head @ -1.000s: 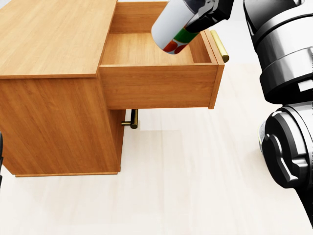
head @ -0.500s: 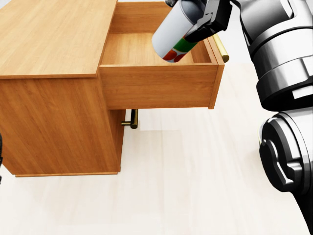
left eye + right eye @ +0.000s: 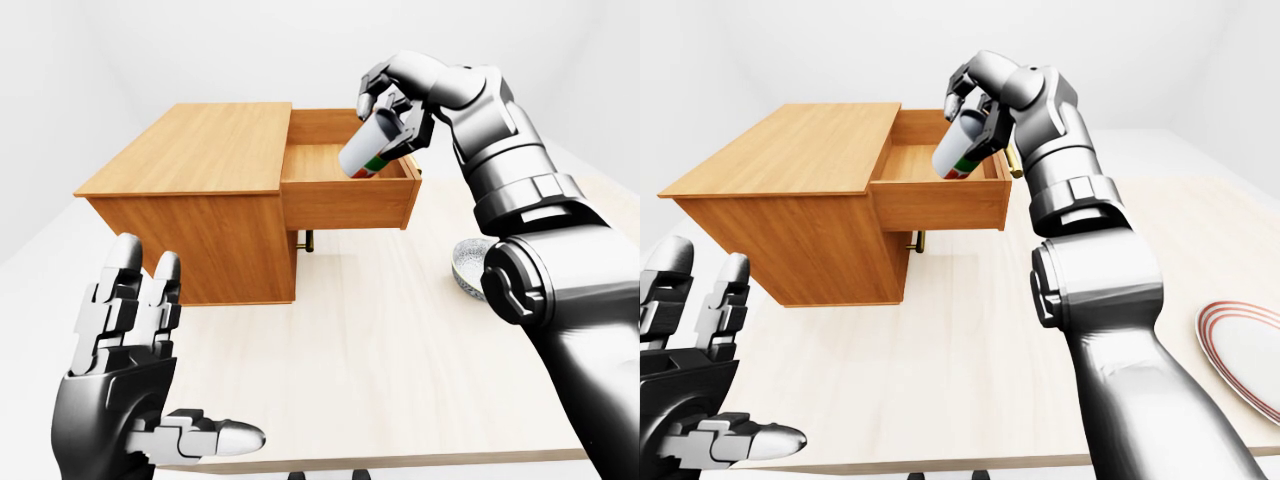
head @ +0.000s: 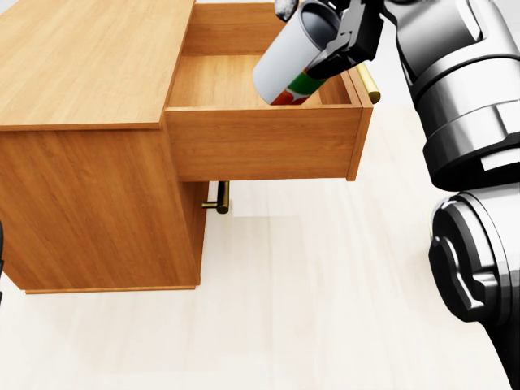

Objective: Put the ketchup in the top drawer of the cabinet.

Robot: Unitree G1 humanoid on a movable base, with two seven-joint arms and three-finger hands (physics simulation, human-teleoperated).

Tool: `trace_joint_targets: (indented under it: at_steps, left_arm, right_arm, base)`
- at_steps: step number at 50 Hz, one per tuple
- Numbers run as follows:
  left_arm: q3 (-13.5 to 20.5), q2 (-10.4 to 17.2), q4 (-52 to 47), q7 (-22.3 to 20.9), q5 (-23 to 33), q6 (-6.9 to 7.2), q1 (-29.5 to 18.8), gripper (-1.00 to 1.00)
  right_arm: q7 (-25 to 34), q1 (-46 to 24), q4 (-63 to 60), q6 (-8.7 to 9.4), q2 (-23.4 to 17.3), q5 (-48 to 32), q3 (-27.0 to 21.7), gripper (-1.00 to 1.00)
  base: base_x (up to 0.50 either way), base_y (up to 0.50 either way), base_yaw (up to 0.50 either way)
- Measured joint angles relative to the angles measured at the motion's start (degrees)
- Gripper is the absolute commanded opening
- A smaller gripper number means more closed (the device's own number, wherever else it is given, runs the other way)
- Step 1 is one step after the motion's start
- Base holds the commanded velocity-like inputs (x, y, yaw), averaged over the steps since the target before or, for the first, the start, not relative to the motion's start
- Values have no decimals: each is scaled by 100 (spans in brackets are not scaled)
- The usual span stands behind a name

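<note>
Left-eye view: the right hand (image 3: 392,112) grips the ketchup (image 3: 366,152), tilted over the open top drawer (image 3: 345,200) of the cabinet (image 3: 190,205); the left hand (image 3: 130,385) hangs open at lower left.

Head view: the bottle's lower end dips inside the drawer, apparently clear of its floor. A brass handle (image 4: 366,81) shows.

Right-eye view: a plate (image 3: 1245,350) lies on the bench (image 3: 970,390) at right.

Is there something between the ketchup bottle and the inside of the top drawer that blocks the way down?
Nothing visible does. The right hand holds the ketchup bottle tilted over the open top drawer, whose visible floor is bare.
</note>
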Motion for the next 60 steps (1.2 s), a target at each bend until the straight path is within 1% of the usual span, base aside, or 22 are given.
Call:
trace_joint_targets:
  at_steps: [2,3,4,5,6,28,36,44,56,60]
  left_arm:
    - [-3,-1,3,1,4,0,-2,100]
    - [-7,-1,5,2,7,0,-2,100]
    - [-11,-2,7,2,11,0,-2,100]
    - [-16,-2,9,3,16,0,0,100]
    - [-22,-3,11,3,20,0,3,100]
    - [-51,20,3,31,19,0,31,100]
    - [-36,15,-13,27,10,0,30,100]
    - [-39,6,-13,18,17,0,31,100]
    - [-46,-7,-4,7,26,0,43,100]
    - [-76,-8,4,11,52,0,56,100]
  right_arm:
    - [-13,9,-1,0,-6,10,-6,-100]
    - [-19,14,-1,0,-9,14,-8,-96]
    - [-26,18,-1,0,-13,17,-10,-74]
    - [-34,22,-3,0,-16,18,-13,-25]
    - [-39,27,-3,0,-18,22,-15,100]
    - [-114,33,-33,0,-37,9,-71,100]
    - [-41,-61,-44,0,-72,-43,-37,100]
    - [235,-456,-79,0,-224,-231,39,100]
    - [1178,-1258,-332,0,-520,-764,218,100]
    - [1178,-1454,-563,0,-608,-873,200,100]
  base:
    - [0,0,0]
    - [0,0,0]
    - [0,0,0]
    - [0,0,0]
    - [0,0,0]
    - [0,0,0]
    - [0,0,0]
    - [0,0,0]
    - [0,0,0]
    - [0,0,0]
